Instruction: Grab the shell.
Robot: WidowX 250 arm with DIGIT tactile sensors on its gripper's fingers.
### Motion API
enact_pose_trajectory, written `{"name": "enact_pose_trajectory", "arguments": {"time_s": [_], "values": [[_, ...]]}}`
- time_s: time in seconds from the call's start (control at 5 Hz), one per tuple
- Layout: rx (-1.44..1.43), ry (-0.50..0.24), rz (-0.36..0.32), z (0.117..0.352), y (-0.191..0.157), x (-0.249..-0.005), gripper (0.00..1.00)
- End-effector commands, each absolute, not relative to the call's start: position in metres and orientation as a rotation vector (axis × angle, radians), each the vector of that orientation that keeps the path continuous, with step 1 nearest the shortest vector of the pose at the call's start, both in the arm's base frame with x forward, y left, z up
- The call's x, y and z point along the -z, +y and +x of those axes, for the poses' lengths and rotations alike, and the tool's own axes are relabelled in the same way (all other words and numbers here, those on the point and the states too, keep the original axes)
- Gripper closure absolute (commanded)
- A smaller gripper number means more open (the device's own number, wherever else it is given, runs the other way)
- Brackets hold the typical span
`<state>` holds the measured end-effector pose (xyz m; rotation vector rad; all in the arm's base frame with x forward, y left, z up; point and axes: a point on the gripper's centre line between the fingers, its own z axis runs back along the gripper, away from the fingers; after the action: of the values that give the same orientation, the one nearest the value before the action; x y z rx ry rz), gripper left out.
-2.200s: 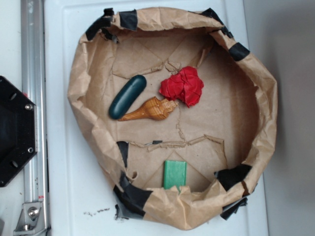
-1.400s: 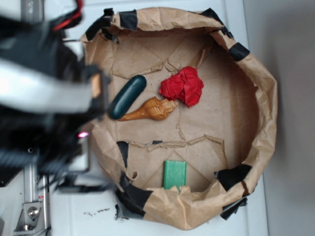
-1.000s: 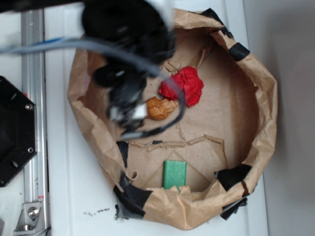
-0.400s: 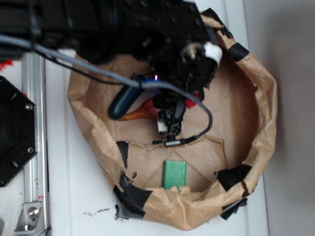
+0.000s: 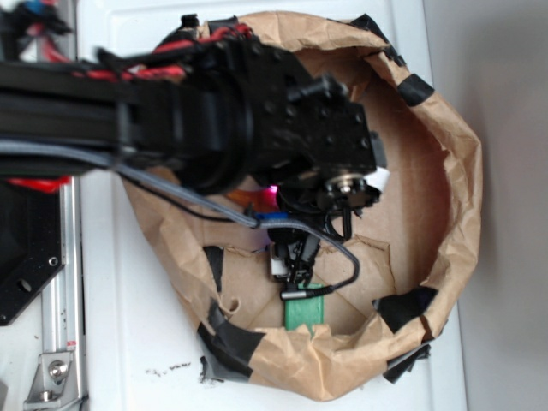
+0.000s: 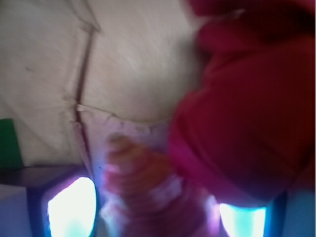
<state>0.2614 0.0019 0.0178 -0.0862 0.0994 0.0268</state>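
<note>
Black robot arm [image 5: 214,120] hangs over the crumpled brown-paper basin [image 5: 445,171]; wrist view, blurred, shows the ridged orange-brown spiral shell [image 6: 136,170] touching a red wrinkly paper ball [image 6: 247,108]; gripper [image 6: 158,212] state cannot be told.

I see a white table [image 5: 145,342] with a gray metal rail [image 5: 60,282] on its left side. A gray floor [image 5: 505,205] runs along the right.

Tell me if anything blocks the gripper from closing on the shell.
Nothing visible lies between them. In the wrist view the shell sits blurred just ahead of the gripper, with the red paper ball pressed close against its side, likely crowding one finger. In the exterior view the arm hides the shell.
</note>
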Motion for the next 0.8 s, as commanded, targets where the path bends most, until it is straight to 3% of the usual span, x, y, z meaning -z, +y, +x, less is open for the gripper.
{"name": "enact_pose_trajectory", "arguments": {"time_s": [0.0, 0.2, 0.4, 0.6], "values": [[-0.009, 0.069, -0.092, 0.254, 0.002, -0.034, 1.00], [0.005, -0.007, -0.078, 0.257, 0.003, -0.084, 1.00], [-0.002, -0.152, -0.121, 0.275, 0.016, -0.134, 1.00], [-0.027, -0.225, -0.127, 0.280, 0.017, -0.186, 1.00]]}}
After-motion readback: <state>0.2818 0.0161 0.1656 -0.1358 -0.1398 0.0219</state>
